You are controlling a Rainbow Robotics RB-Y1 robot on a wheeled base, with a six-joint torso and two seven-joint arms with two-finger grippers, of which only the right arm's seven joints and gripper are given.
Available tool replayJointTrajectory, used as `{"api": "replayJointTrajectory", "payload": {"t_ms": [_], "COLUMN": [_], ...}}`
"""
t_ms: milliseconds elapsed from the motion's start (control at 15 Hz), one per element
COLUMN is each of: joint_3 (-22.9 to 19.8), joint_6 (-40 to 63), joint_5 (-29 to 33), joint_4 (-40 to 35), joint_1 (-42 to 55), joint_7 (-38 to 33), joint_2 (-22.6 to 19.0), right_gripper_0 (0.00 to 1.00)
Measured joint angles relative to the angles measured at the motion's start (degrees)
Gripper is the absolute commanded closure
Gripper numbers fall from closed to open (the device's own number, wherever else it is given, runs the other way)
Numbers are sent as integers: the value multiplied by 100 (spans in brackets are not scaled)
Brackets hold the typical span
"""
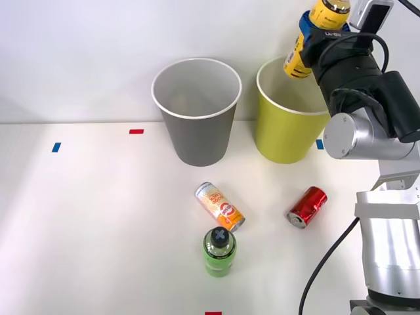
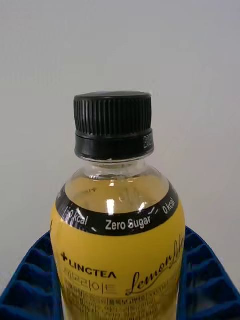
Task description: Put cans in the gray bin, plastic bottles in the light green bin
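**Front view: yellow bottle poised over the light green bin**

Front view has the right gripper (image 1: pixel 314 41) up high, opening to release the yellow-labelled bottle (image 1: pixel 298 56), which hangs tilted above the light green bin (image 1: pixel 285 134), over its far rim. Wrist view shows it still between the fingers: blue and ribbed, they sit on both sides of the bottle (image 2: pixel 117 265), black cap clear of them. So this reads as the drop step for the first plastic bottle. Next move, I'd judge: finish the release. Waiting on the table are the green bottle (image 1: pixel 219 252), close to the orange-and-white can (image 1: pixel 220 206), and the red can (image 1: pixel 307 207) nearby. The gray bin (image 1: pixel 197 115) stands just beside the green one.
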Motion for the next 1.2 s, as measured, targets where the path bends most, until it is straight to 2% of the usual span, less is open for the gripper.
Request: {"api": "replayJointTrajectory", "payload": {"t_ms": [200,600,800,1200], "joint_3": [-23,6,156,523], "joint_6": [-21,-235,-1101,-1352], "joint_5": [-112,-298,-708,-1755], "joint_4": [1,1,-90,-2193], "joint_1": [0,26,408,2547], "joint_7": [-50,-41,-20,-6], "joint_2": [4,6,5,-53], "right_gripper_0": [4,3,3,3]}}
